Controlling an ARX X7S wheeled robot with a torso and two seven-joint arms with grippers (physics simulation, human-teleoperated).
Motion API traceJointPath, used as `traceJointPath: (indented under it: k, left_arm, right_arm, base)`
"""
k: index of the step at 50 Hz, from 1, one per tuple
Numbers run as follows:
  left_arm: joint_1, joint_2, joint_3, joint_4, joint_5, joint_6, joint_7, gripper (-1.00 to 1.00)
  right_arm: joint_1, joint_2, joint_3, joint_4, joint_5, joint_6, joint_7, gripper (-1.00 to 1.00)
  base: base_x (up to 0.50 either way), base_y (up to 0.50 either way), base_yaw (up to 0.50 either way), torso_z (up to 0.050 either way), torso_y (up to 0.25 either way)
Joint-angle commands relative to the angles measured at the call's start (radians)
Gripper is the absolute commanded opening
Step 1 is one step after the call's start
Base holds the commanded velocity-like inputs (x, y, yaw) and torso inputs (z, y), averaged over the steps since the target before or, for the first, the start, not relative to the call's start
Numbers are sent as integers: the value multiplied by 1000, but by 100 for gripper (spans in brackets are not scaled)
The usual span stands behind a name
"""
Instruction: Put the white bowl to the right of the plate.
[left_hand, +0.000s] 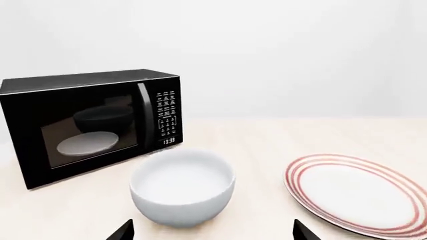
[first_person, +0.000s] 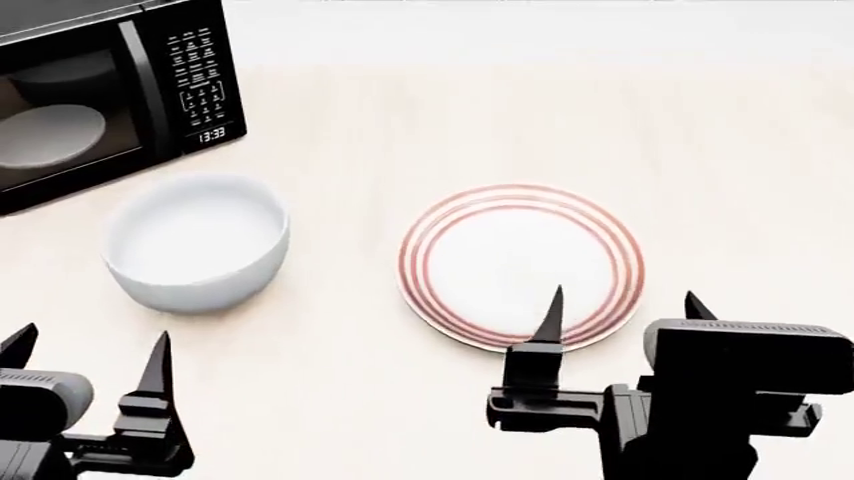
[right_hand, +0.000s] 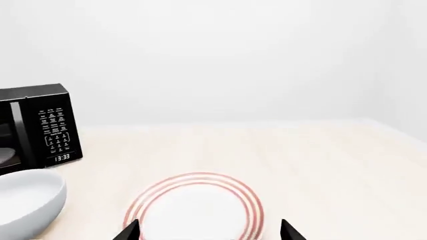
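Observation:
The white bowl (first_person: 198, 240) stands on the table left of the plate (first_person: 522, 266), which has red rings round its rim. The bowl also shows in the left wrist view (left_hand: 181, 186) and at the edge of the right wrist view (right_hand: 27, 207). The plate shows in both wrist views too (left_hand: 357, 192) (right_hand: 195, 207). My left gripper (first_person: 87, 362) is open and empty, on the near side of the bowl and apart from it. My right gripper (first_person: 625, 315) is open and empty over the plate's near edge.
A black microwave (first_person: 114, 95) stands at the back left, just behind the bowl, with a pale dish (left_hand: 87, 143) visible through its window. Bare light wooden table (first_person: 747, 180) lies to the right of the plate and behind it.

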Motion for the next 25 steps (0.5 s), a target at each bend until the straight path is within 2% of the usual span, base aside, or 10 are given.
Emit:
traceJointPath:
  k: [1,16,25]
  left_arm:
    - [-52,-17,-21,95,-45,-115,-21,100]
    - [-85,-31,-24,136,-58,-159,-42,100]
    - [-83,-32,-22,132,-60,-150,-45,100]
  right_arm:
    - [81,11,41,-79,55,124,4,100]
    - [122,13,53,-76,83,166,15,100]
    - [127,6,68,-65,109,175,11,100]
  base:
    - [438,355,0,0,0]
    - [434,352,0,0,0]
    - [480,-10,0,0,0]
